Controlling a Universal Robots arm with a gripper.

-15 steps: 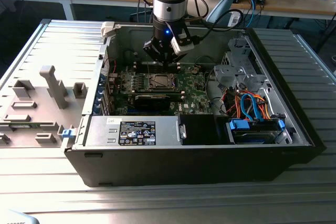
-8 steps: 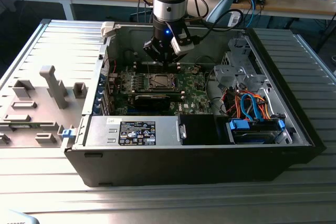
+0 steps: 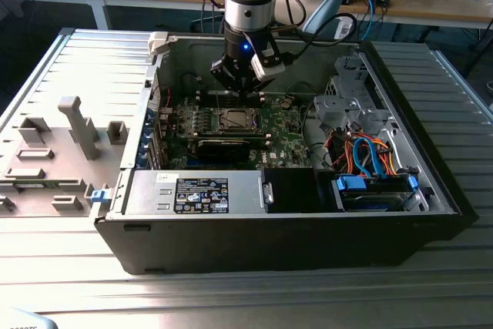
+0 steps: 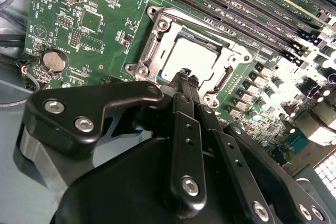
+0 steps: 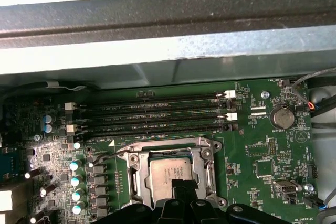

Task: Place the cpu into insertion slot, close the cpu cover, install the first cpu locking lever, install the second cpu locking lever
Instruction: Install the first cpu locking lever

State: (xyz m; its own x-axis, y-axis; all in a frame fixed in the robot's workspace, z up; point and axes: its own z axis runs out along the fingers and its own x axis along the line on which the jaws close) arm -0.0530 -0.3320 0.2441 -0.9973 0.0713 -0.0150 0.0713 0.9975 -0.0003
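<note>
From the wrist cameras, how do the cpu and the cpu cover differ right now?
The cpu is a solid dull-grey square; the cpu cover is a shinier frame with a cut-out centre. The cpu sits inside that opening; the cpu cover rings it and spans wider. Both are silvery metal and lie flat.

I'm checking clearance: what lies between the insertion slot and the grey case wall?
A row of long black memory slots runs across the board between the insertion slot and the case wall, as the first wrist view shows.
</note>
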